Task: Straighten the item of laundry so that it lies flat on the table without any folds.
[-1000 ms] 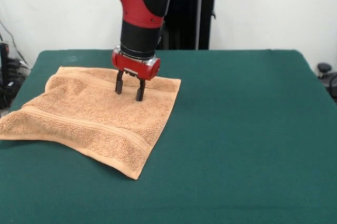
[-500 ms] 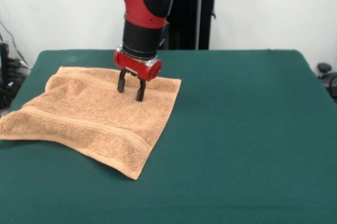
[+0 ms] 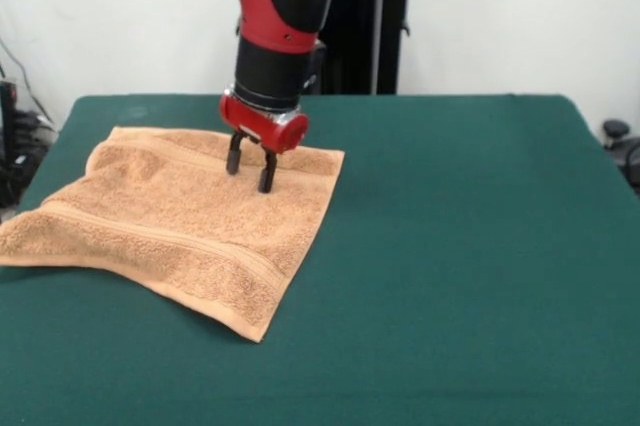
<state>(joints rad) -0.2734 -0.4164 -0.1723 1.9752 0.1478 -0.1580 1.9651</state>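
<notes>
The gripper [image 3: 250, 173] hangs with fingers spread over the towel [image 3: 180, 226], which covers the table's [image 3: 470, 246] left side toward the far edge. The soft, light terry cloth should drape and bunch easily; its rumpled far-left corner looks the best hold.

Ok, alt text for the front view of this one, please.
A red and black robot arm's open gripper hangs over the far part of a roughly square orange-tan terry-cloth towel, spread mostly flat on a dark green felt-topped table, near its left edge.
</notes>
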